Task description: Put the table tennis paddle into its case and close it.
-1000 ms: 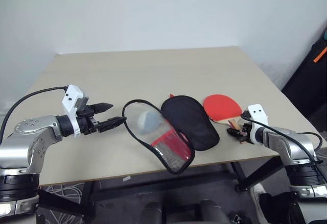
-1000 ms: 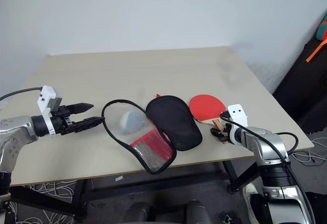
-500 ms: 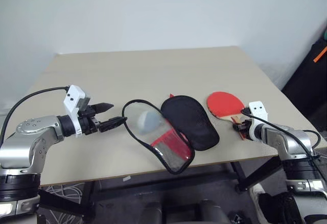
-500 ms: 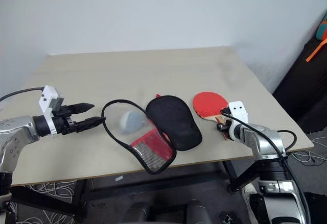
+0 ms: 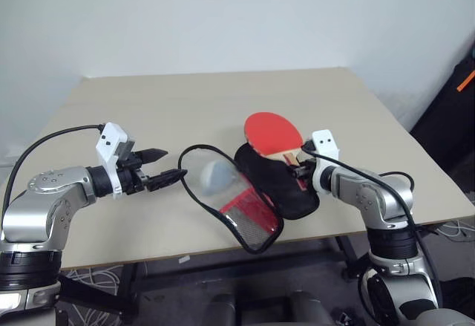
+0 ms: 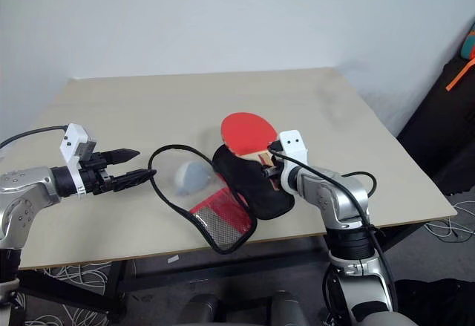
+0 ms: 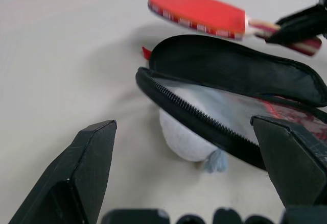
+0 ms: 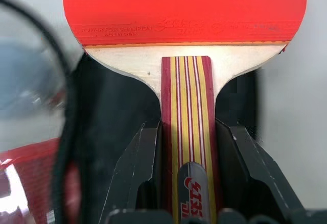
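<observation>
The table tennis paddle (image 5: 271, 131), red-faced with a striped wooden handle (image 8: 187, 132), hangs tilted above the table. My right gripper (image 5: 300, 168) is shut on its handle, one black finger (image 8: 144, 163) on each side. The paddle's head is over the far end of the case's black half (image 5: 280, 181). The case lies unzipped near the front edge, its clear and mesh half (image 5: 237, 207) with the red patch spread to the left. A pale grey lump (image 7: 186, 142) shows at the clear half. My left gripper (image 5: 172, 163) is open, level with the case's left rim (image 7: 199, 119), one fingertip reaching it.
The case's mesh end reaches the table's front edge (image 5: 185, 255). The beige table top (image 5: 208, 103) stretches behind the case. A dark bag with an orange strap (image 5: 464, 81) stands off the table at the right.
My right gripper closed on the paddle's handle, lifted the paddle off the table and carried it left, over the black half of the case. The left arm and the case stayed still.
</observation>
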`<action>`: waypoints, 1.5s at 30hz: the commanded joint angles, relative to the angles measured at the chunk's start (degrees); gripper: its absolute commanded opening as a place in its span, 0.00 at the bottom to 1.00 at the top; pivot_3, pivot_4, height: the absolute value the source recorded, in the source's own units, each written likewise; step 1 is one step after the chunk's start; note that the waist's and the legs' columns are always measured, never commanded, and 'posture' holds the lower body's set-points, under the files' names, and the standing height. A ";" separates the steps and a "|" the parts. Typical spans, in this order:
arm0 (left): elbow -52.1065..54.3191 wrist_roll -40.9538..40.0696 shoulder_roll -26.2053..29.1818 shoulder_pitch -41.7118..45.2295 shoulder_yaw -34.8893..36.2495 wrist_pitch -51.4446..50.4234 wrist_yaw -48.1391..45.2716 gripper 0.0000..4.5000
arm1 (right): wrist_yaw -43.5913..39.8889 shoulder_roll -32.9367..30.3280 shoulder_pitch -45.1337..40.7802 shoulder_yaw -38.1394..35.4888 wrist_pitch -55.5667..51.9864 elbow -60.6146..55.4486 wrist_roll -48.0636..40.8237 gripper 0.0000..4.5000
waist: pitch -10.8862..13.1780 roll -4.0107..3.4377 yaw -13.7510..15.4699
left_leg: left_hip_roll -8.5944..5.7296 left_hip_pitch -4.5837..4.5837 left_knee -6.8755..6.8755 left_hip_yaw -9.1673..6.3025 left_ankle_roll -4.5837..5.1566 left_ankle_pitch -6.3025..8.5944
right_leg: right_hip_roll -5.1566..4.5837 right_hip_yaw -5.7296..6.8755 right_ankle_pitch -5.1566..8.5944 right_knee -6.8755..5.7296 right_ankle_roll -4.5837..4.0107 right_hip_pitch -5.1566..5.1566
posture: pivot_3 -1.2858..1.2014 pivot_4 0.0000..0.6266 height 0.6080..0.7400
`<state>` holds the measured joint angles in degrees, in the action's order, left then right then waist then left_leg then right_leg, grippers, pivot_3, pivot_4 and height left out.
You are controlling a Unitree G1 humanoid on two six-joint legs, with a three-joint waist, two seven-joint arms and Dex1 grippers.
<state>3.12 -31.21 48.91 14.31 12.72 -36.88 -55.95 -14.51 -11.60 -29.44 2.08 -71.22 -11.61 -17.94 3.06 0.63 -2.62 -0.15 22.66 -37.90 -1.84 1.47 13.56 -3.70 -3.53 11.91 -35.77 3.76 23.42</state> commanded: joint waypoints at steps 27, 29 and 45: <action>1.26 -0.23 -0.07 0.20 0.93 0.88 0.79 1.00 | 0.84 0.62 1.59 5.23 3.88 2.55 1.79 0.33 | 0.01 -0.01 -0.36 | 0.09 -0.03 0.08 0.05 -0.01 0.00 | 0.07 0.00 0.02 0.00 0.02 0.06 | 0.52 0.00 1.00; 1.31 -0.22 -0.14 0.25 0.86 0.79 0.85 1.00 | 0.47 0.42 1.58 5.42 3.65 2.20 1.60 0.47 | 0.01 -0.01 -0.36 | 0.08 -0.03 0.08 0.04 -0.01 0.00 | 0.07 0.00 0.02 0.00 0.02 0.06 | 0.52 0.00 1.00; -0.53 -3.86 5.04 -5.17 8.41 -2.13 -4.31 0.73 | -11.44 -7.23 -13.76 -16.02 -7.05 -2.13 -16.14 0.91 | 0.03 -0.06 -0.28 | 0.17 -0.07 0.15 0.01 -0.02 0.01 | 0.10 0.09 0.03 0.06 -0.01 0.08 | 0.52 0.00 1.00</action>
<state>1.88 -33.98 54.32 9.29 19.70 -39.32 -60.11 -25.34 -17.57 -41.32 -12.28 -78.54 -14.13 -32.81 3.10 0.57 -2.90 0.02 22.60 -37.76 -1.86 1.45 13.57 -3.59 -3.42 11.94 -35.69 3.75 23.50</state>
